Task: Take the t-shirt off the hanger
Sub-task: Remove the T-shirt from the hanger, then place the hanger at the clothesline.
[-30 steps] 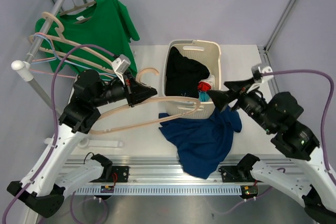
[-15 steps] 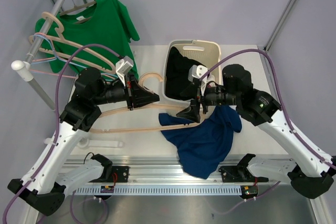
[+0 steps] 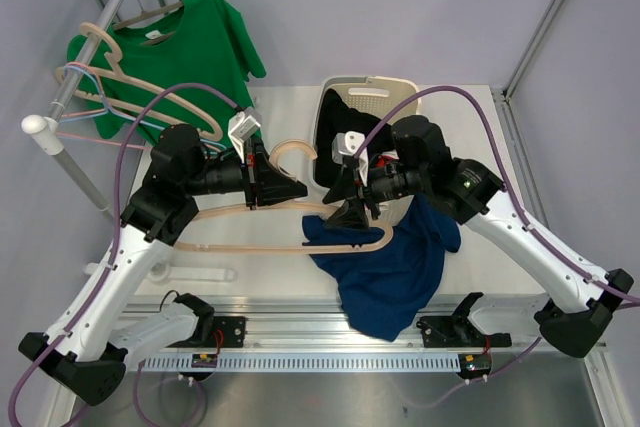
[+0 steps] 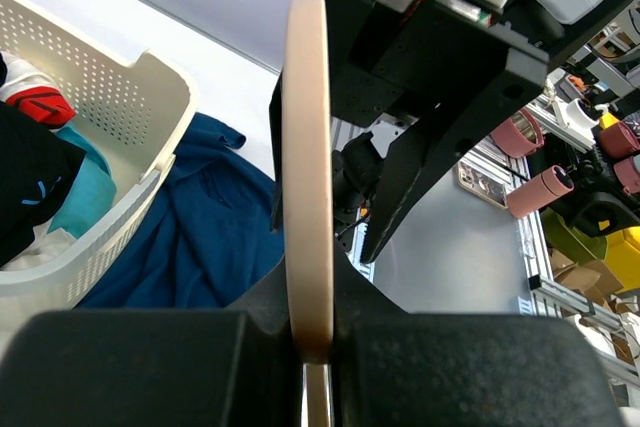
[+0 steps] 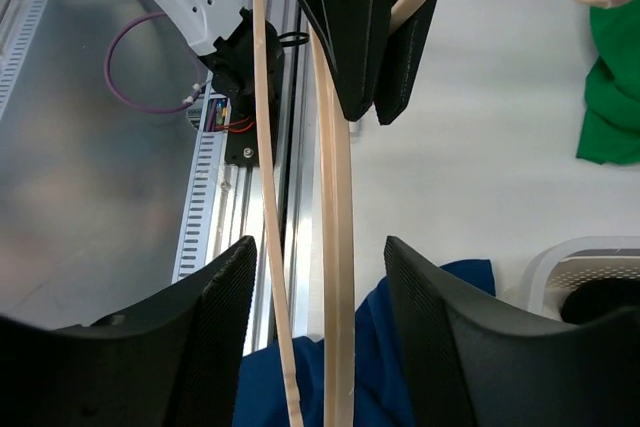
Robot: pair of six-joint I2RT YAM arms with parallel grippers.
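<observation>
A beige wooden hanger (image 3: 250,242) is held off the table. My left gripper (image 3: 293,188) is shut on its neck, which stands edge-on between the fingers in the left wrist view (image 4: 307,177). The dark blue t-shirt (image 3: 395,267) lies crumpled on the table in front of the basket, its upper left edge well below the hanger's right end. My right gripper (image 3: 352,215) is open, and its jaws straddle the hanger's upper bar (image 5: 335,247) above the blue t-shirt (image 5: 400,387).
A white laundry basket (image 3: 375,87) with dark clothes stands at the back. A green t-shirt (image 3: 200,37) and several bare hangers (image 3: 130,107) hang on the rack (image 3: 90,47) at the back left. An aluminium rail (image 3: 330,332) runs along the near edge.
My right arm has swung in from the right to the hanger, and its open jaws now straddle the upper bar. My left gripper has kept hold of the hanger and shifted slightly.
</observation>
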